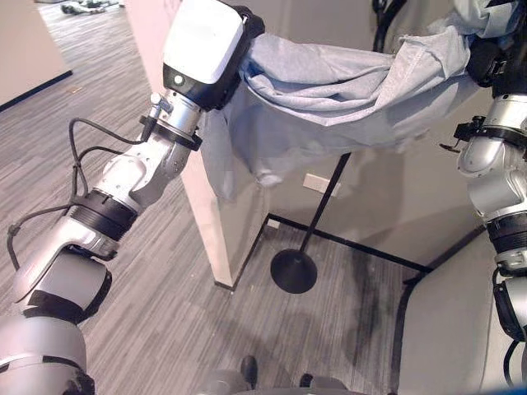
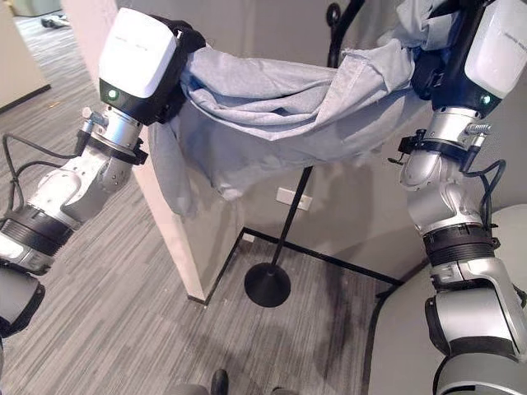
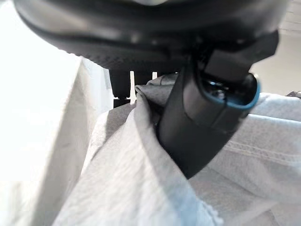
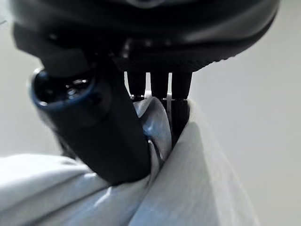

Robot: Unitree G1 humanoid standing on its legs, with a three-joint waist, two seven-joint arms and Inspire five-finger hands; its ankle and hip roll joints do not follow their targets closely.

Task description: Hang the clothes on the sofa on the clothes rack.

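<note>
The grey shirt (image 2: 280, 107) is up in the air, stretched like a hammock between both raised arms, sagging in the middle with a loose flap hanging down on the left side. The left hand (image 3: 202, 117) has its thumb clamped against the fingers with a fold of cloth pinched between them. The right hand (image 4: 108, 136) does the same at the other end, thumb pressing bunched fabric against the fingers.

The shirt hangs right in front of the clothes rack (image 2: 284, 222), whose thin black pole slants down from behind the cloth to a round black base (image 2: 267, 285) on the floor. A curled black hook (image 2: 338, 20) of the rack shows above the shirt near the right hand.

As far as I can judge, the fetching is done: the garment is off the sofa and brought to the rack. What is left is to get it over a hook or arm of the rack and let go; it does not look caught on anything yet, though the cloth hides the upper pole.

Around them is grey striped carpet (image 1: 148, 313), a pale partition wall (image 1: 210, 222) beside the rack, and a grey wall (image 2: 362, 206) with a white socket plate (image 2: 292, 198) behind.
</note>
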